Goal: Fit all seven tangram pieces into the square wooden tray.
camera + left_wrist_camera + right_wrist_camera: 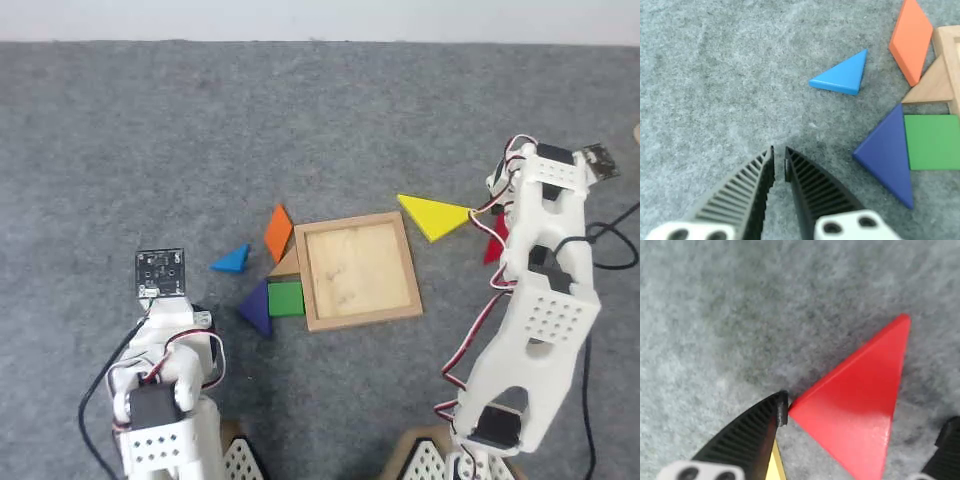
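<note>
So both my arms reach in from the near edge of the grey felt mat [150,130], with the square wooden tray [352,221] sitting flat about in the middle, bare wood facing up. All seven pieces lie on the mat outside it. On my left side there's a little cluster: the green square block [286,298] is pushed up against the tray's left rim, the plain unpainted wooden triangle [287,265] sits right above it against the same rim, and the dark blue triangle [257,306] is snug against the green one's outer side. The orange parallelogram [278,231] stands just beside the wooden triangle's tip, near the tray's far left corner, and the small light blue triangle [232,260] lies off on its own further left. My left pincer [779,160] hangs over bare mat near that cluster, short of the dark blue triangle, fingers all but pressed together with only a thin slit between them, gripping nothing. Over on the right, the big yellow triangle [432,214] has one corner just about at the tray's far right corner. The red triangle [860,405] lies flat just past it, and my right pincer [865,422] is spread wide around it: one fingertip [781,410] right at a red corner, the other clear of the piece.
</note>
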Controlling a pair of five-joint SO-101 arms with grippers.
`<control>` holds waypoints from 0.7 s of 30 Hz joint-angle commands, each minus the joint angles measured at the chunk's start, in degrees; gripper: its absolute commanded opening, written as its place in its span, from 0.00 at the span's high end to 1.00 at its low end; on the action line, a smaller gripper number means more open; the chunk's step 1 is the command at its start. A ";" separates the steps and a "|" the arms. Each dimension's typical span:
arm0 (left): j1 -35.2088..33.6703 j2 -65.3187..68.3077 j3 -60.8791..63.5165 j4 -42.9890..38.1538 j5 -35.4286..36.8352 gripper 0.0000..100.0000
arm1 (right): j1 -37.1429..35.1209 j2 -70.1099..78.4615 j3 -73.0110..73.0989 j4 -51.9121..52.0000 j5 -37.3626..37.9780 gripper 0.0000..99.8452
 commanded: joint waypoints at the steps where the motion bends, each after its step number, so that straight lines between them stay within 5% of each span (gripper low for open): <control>1: 0.35 -0.97 -0.31 0.18 -0.26 0.96 | 2.86 -0.04 -1.05 -0.31 -0.70 0.63; 6: 0.35 -0.97 -0.31 0.18 -0.26 0.96 | 2.59 -0.04 -1.05 2.15 -0.44 0.81; 12: 0.35 -0.97 -0.31 0.18 -0.26 0.96 | 2.42 -0.22 -0.97 6.99 0.09 0.79; 21: 0.35 -0.97 -0.31 0.18 -0.26 0.96 | -5.05 -4.97 -1.05 16.13 11.60 0.79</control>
